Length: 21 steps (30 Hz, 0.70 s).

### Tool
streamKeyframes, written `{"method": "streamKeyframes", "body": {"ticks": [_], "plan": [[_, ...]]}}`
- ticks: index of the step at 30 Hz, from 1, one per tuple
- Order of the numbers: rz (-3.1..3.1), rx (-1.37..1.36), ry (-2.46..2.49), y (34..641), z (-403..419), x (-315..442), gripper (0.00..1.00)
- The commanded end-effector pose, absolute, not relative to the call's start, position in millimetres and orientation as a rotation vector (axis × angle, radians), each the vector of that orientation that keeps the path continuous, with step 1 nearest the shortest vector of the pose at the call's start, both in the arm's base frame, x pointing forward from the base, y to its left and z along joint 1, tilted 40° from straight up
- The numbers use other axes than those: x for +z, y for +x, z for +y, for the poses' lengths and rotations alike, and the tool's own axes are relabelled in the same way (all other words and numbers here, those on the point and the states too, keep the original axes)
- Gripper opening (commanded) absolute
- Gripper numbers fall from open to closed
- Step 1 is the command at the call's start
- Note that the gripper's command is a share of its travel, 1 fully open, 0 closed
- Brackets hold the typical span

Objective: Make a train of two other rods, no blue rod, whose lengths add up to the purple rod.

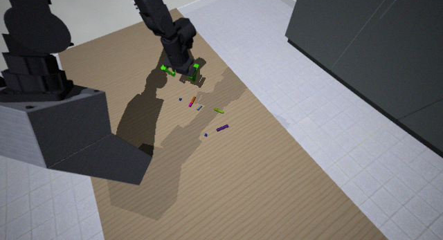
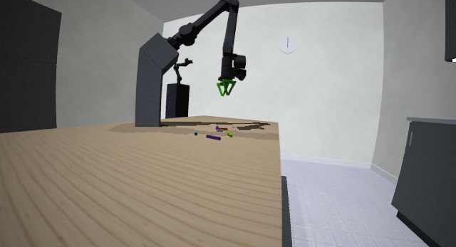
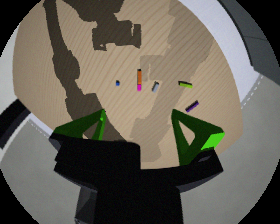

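- The tool hangs released and empty, high above the tabletop.
- Orange rod and magenta rod lie end to end.
- Purple rod lies apart.
- Retreat straight upward, disturbing nothing.

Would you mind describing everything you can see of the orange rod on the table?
The orange rod is a short, slim, plain-coloured bar lying flat on the wooden table. In the top view it runs diagonally, its lower end meeting the shorter magenta rod so the two form one straight line; any gap between them is too small to judge. The grey rod lies close beside this pair, apart from it. The open gripper hangs well above, touching nothing.
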State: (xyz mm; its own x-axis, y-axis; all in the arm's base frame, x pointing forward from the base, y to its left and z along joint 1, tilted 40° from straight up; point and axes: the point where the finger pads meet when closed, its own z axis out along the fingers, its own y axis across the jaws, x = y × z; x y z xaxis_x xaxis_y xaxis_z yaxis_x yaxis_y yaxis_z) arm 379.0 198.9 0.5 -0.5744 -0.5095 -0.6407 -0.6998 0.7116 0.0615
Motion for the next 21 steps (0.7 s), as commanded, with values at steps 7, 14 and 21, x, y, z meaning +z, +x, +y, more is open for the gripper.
{"method": "streamKeyframes", "body": {"ticks": [7, 14, 21], "plan": [[2.324, 0.398, -0.914, 376.1, 184.9, 7.6, 1.0], [2.327, 0.4, -0.908, 376.1, 184.8, 7.6, 1.0], [2.327, 0.4, -0.908, 376.1, 184.8, 7.6, 1.0]]}}
